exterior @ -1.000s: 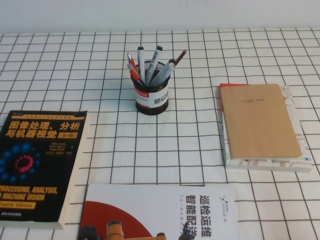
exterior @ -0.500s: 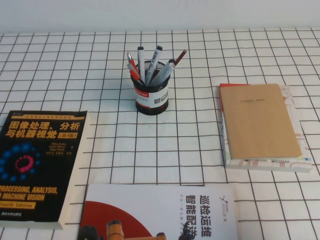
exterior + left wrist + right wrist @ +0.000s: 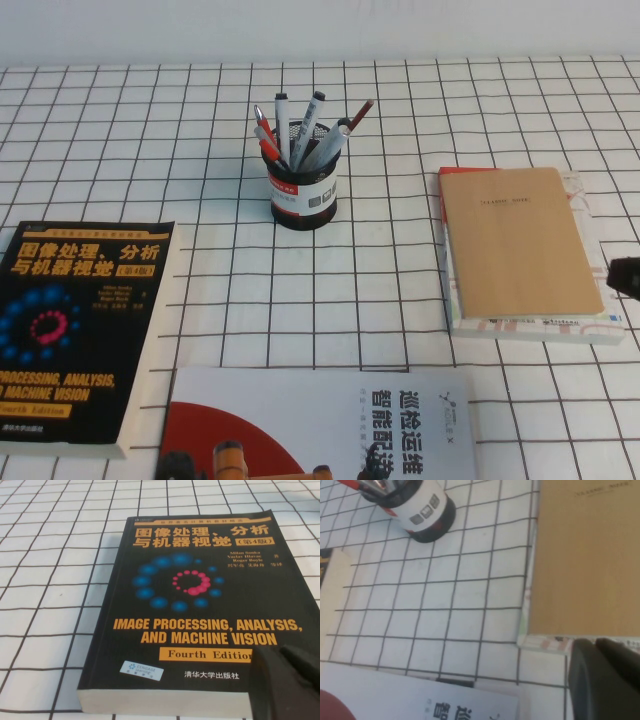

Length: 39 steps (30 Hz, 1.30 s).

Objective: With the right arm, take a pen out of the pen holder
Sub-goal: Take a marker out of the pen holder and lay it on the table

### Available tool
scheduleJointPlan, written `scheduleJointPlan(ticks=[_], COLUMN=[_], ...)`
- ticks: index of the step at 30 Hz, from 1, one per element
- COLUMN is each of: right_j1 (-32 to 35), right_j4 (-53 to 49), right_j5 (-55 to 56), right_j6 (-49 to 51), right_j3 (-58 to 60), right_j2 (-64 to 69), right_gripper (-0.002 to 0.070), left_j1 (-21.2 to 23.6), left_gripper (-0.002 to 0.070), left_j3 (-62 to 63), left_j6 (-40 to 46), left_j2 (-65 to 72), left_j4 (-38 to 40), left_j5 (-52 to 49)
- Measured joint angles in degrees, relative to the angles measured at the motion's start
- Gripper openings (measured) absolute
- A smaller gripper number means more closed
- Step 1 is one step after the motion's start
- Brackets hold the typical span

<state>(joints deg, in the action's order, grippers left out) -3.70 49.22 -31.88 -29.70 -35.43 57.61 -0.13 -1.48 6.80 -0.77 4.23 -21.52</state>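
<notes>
A black mesh pen holder [image 3: 304, 195] with a white label stands upright at the table's middle back, with several pens [image 3: 300, 125] sticking out of it. The right wrist view catches the holder [image 3: 422, 510] too. My right gripper [image 3: 626, 278] just shows as a dark tip at the right edge, beside the tan notebook and far from the holder. Its fingers [image 3: 585, 680] are pressed together, shut on nothing. My left gripper [image 3: 280, 652] hangs shut over the black book's lower corner.
A black textbook [image 3: 75, 330] lies at the front left. A tan notebook [image 3: 518, 240] rests on another book at the right. A white and red booklet [image 3: 320, 425] lies at the front centre. A white checked cloth [image 3: 400, 300] covers the table.
The right gripper's dark tip has come into the high view at the right edge. The holder, pens and books have not moved.
</notes>
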Motion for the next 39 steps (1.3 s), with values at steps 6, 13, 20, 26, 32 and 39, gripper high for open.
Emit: scheduleJointPlan(ticks=[6,13,20,26,32,39], right_j1=[-11.8,-27.8,-37.6,-38.8,-38.9,-38.9], right_j4=[1.4,-0.2,-12.3,-32.0,-32.9,-30.1], right_j5=[9.4,24.8,44.7,60.1,74.4,85.9], right_j6=[-1.5,-1.6,8.1,24.9,27.6,28.0], right_j3=[-4.0,-10.8,-11.8,-11.8,-11.8,-15.5], right_j2=[6.2,17.1,25.6,31.0,36.8,43.4], right_gripper=[-0.0016,-0.0016,0.0037,0.0168,0.0314,0.0356], left_j1=[0.0,0.0,0.0,0.0,0.0,0.0], left_gripper=[-0.0003,-0.0003,-0.0003,-0.0003,-0.0003,-0.0003], left_j3=[0.0,0.0,0.0,0.0,0.0,0.0], left_j6=[0.0,0.0,0.0,0.0,0.0,0.0], left_j2=[0.0,0.0,0.0,0.0,0.0,0.0], left_j4=[0.0,0.0,0.0,0.0,0.0,0.0], left_j5=[0.0,0.0,0.0,0.0,0.0,0.0])
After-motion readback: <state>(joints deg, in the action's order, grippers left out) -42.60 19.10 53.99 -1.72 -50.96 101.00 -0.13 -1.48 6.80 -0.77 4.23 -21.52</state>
